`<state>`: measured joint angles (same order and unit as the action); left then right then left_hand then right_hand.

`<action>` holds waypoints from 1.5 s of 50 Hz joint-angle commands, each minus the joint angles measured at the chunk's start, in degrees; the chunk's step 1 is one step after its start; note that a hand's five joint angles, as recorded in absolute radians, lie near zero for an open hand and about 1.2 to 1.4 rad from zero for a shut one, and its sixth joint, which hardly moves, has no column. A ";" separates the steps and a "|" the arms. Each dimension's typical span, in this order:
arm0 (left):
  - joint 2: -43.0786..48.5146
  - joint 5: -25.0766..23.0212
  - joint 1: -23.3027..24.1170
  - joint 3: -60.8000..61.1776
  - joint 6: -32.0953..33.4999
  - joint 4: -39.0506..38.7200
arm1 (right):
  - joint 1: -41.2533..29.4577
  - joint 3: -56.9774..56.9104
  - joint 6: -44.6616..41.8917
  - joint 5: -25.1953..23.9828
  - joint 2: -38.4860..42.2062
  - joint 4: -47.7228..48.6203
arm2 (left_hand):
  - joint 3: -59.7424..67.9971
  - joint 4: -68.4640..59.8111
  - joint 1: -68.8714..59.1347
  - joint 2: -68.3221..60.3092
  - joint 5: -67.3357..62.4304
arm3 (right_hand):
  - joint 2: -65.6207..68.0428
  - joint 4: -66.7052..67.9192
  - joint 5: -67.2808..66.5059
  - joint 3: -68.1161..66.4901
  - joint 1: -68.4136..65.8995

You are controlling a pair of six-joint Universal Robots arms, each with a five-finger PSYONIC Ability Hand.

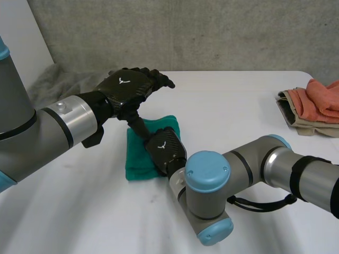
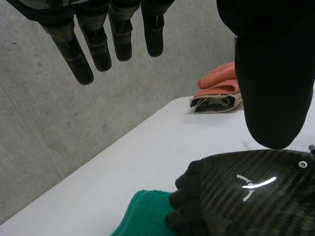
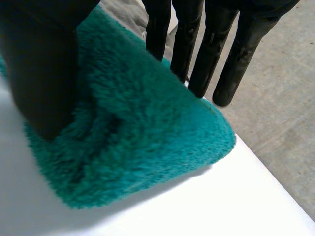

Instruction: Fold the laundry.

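Grey concrete wall (image 1: 212,32) backs a white table (image 1: 238,106); the left arm (image 1: 53,127) reaches in over the table's near left part, and the right arm (image 1: 254,164) bends in from the near right; a rumpled grey cloth (image 1: 50,79) lies at the far left edge, beside the left arm; a folded stack (image 1: 312,106), orange on beige, sits at the far right edge, well apart from both hands. The green towel (image 1: 139,159) lies folded near the table's middle, flat on the surface; its pile is thick and one rounded corner points toward the wall in the right wrist view. The left hand (image 1: 127,87) hangs above the towel's far edge, clear of it, back up; its fingers (image 2: 78,54) are straight and spread a little, its thumb (image 2: 273,73) apart from them, holding nothing. The right hand (image 1: 165,147) rests on the towel's right part, beneath the left hand; its fingers (image 3: 206,54) are straight over the towel's far edge, its thumb (image 3: 44,73) down on the pile; nothing is pinched.
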<state>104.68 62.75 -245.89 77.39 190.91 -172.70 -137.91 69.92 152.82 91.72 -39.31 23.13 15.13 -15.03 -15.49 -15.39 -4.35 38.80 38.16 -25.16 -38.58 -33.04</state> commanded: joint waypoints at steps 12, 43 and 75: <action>-0.09 0.09 -0.02 0.04 -0.10 0.00 | 8.17 0.56 1.25 -4.44 -2.61 -5.46 | 0.80 -0.90 -0.44 -0.55 -1.58 | 41.20 41.84 -44.84 -41.42 -46.96; -0.18 0.09 0.06 0.22 -0.10 0.00 | 37.35 -0.99 -5.88 -27.74 -12.98 10.36 | 0.80 -0.90 -0.44 -0.55 -1.58 | 41.20 41.84 -44.84 -41.42 -46.96; 0.00 0.09 0.33 0.48 -0.10 -0.09 | 66.54 -2.69 -3.50 -29.49 -0.68 16.25 | 0.80 -0.90 -0.44 -0.55 -1.58 | 41.20 41.84 -44.84 -41.42 -46.96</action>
<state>104.54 62.84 -245.60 77.87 190.81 -172.80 -74.99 62.97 149.36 63.22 -40.39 39.51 15.13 -15.03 -15.49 -15.39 -4.37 66.89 68.06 -54.46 -66.82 -53.13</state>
